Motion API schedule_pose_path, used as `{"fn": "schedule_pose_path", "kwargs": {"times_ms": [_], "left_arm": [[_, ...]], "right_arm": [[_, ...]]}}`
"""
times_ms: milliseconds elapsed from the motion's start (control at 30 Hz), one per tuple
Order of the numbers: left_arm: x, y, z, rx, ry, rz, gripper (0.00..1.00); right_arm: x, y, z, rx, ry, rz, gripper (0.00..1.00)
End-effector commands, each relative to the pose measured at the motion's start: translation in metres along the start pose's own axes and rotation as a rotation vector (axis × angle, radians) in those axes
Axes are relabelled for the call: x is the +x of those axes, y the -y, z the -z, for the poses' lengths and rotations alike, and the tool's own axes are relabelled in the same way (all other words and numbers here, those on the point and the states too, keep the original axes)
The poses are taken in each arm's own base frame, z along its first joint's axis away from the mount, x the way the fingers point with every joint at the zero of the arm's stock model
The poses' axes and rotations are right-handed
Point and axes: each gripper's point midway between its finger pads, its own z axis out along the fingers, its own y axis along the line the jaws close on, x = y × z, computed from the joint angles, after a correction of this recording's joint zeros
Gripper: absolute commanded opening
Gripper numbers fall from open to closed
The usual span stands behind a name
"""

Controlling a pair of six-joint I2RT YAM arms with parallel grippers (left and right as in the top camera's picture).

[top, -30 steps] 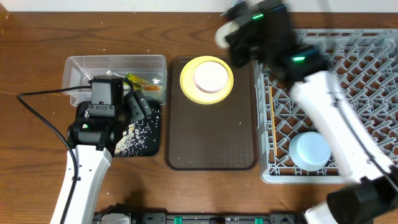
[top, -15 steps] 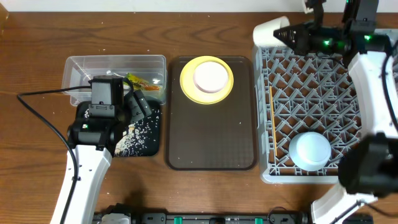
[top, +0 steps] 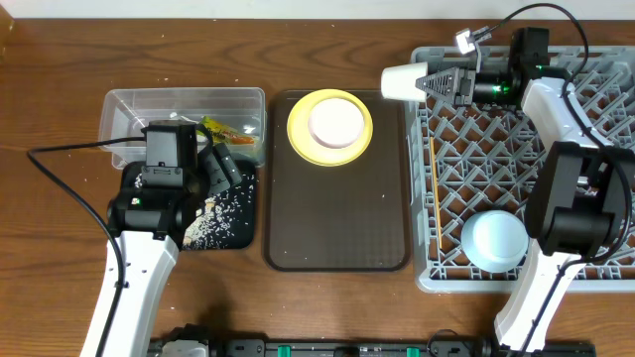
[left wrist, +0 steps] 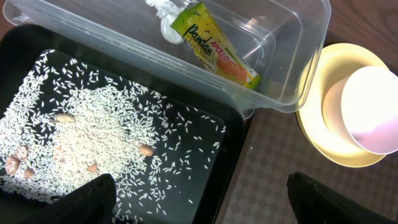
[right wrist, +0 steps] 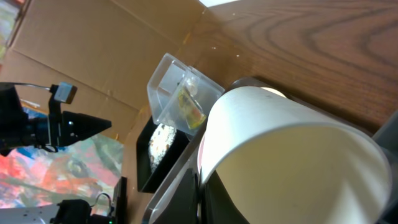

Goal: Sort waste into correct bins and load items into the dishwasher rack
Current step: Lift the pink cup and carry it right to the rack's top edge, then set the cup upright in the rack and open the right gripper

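Note:
My right gripper (top: 439, 82) is shut on a white cup (top: 400, 81), held on its side above the far left corner of the light-grey dishwasher rack (top: 556, 159). The cup fills the lower right of the right wrist view (right wrist: 292, 149). A light blue bowl (top: 494, 241) lies upside down in the rack, and the chopsticks (top: 434, 188) lie along its left edge. The yellow plate (top: 303, 139) carries a round white-pink object (top: 335, 122). My left gripper (left wrist: 199, 205) is open over the black tray (top: 243, 183) of rice (left wrist: 93, 124). The wrapper (left wrist: 214, 46) and a paper wad (left wrist: 165, 15) lie in the clear tub (top: 129, 104).
The dark brown serving tray (top: 337, 218) lies between the bins and the rack, with the plate at its far end. A black cable (top: 60, 151) runs across the table at the left. Cardboard and clutter show beyond the table in the right wrist view.
My right arm has shifted from beside the plate to the rack's far edge. The cup it holds now points left, on its side. The left arm has not moved.

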Motion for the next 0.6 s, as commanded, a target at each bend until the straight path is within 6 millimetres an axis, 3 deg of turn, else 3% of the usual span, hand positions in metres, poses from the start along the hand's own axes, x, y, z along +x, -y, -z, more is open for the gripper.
{"fn": "schedule_pose_path", "kwargs": {"times_ms": [0, 367, 567], "left_arm": [[0.002, -0.003, -0.003, -0.010, -0.009, -0.011, 0.90], [0.002, -0.003, -0.003, -0.010, -0.009, -0.011, 0.90], [0.002, -0.003, -0.003, -0.010, -0.009, -0.011, 0.90]], "right_arm": [[0.004, 0.011, 0.008, 0.012, 0.011, -0.019, 0.01], [0.026, 0.038, 0.028, 0.175, -0.035, -0.129, 0.01], [0.048, 0.055, 0.042, 0.294, -0.097, -0.187, 0.01]]}}
